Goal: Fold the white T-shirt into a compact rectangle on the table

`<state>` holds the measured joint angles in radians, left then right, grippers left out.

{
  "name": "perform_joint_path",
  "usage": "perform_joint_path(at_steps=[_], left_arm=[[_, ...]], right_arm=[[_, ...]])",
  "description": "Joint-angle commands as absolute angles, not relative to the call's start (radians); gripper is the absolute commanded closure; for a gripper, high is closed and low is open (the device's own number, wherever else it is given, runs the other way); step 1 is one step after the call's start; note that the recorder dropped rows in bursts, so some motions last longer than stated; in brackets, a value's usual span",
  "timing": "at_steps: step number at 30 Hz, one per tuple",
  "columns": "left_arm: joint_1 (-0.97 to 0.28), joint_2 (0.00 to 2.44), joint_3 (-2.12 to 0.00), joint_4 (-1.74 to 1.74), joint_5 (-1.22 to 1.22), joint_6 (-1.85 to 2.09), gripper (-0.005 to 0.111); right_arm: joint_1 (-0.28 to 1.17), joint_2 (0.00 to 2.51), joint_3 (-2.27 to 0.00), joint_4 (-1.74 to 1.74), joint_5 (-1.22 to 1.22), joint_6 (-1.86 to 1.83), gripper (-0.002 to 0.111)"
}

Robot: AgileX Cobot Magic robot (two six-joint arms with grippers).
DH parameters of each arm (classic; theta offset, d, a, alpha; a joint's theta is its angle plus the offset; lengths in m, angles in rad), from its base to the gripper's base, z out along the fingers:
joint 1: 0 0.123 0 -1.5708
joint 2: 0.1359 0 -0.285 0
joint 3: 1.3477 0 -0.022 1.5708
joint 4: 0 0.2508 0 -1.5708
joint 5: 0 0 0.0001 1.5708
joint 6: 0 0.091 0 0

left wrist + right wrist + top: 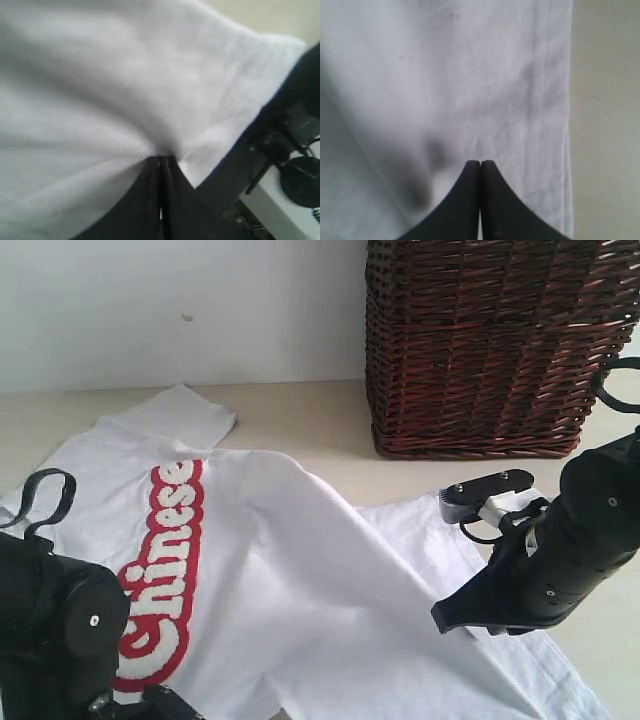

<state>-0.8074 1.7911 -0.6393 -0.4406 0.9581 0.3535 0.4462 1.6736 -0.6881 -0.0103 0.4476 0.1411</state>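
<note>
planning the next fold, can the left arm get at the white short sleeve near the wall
Probably not yet: the way to the sleeve looks free, but the left gripper is shut on a pinch of the white cotton T-shirt and must let go first.

Wicker basket (490, 340) top cropped, white T-shirt (300, 570) hem cut off below, close-up cloth blurred

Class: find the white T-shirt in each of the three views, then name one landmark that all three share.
Exterior view: the white T-shirt spreads across the lower middle, its red lettering toward the left.
Left wrist view: the T-shirt fills most of the picture, puckered at the left gripper.
Right wrist view: the T-shirt covers most of the picture, its stitched hem showing.
Shared landmark: the pale table.
</note>
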Motion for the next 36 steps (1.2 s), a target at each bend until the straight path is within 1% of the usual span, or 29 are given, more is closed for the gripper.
perform_joint_path(at_steps=[1, 6, 10, 12, 15, 16, 20, 23, 25, 30, 36], left_arm=[[-0.839, 1.802, -0.632, -0.618, 0.875, 0.502, 0.107], [-0.836, 1.770, -0.640, -0.530, 0.878, 0.426, 0.107], [-0.830, 1.634, -0.686, -0.389, 0.865, 0.323, 0.107], [-0.789, 1.566, -0.706, -0.255, 0.817, 0.207, 0.107], [-0.632, 1.523, -0.740, -0.156, 0.784, 0.110, 0.107], [-0.557, 1.533, -0.753, -0.154, 0.790, 0.104, 0.107], [-0.290, 1.629, -0.770, -0.154, 0.832, 0.075, 0.107], [-0.161, 1.725, -0.770, -0.154, 0.900, 0.075, 0.107], [-0.130, 1.774, -0.765, -0.125, 0.945, 0.072, 0.107], [-0.123, 1.870, -0.744, -0.029, 0.989, 0.000, 0.107], [-0.088, 1.921, -0.743, 0.110, 1.055, -0.120, 0.107]], right_arm=[[0.442, 1.675, -0.694, -0.012, 0.441, 0.132, 0.108], [0.442, 1.675, -0.694, -0.012, 0.445, 0.132, 0.108], [0.442, 1.675, -0.694, -0.017, 0.445, 0.132, 0.108], [0.442, 1.675, -0.694, -0.017, 0.445, 0.132, 0.108], [0.442, 1.675, -0.694, -0.017, 0.445, 0.132, 0.108], [0.442, 1.675, -0.694, -0.017, 0.445, 0.132, 0.108], [0.442, 1.684, -0.682, -0.017, 0.421, 0.132, 0.108], [0.442, 1.717, -0.660, -0.017, 0.381, 0.132, 0.108], [0.442, 1.748, -0.656, -0.029, 0.372, 0.132, 0.108], [0.442, 1.813, -0.655, -0.042, 0.372, 0.132, 0.108], [0.442, 1.783, -0.591, -0.073, 0.336, 0.152, 0.108]])
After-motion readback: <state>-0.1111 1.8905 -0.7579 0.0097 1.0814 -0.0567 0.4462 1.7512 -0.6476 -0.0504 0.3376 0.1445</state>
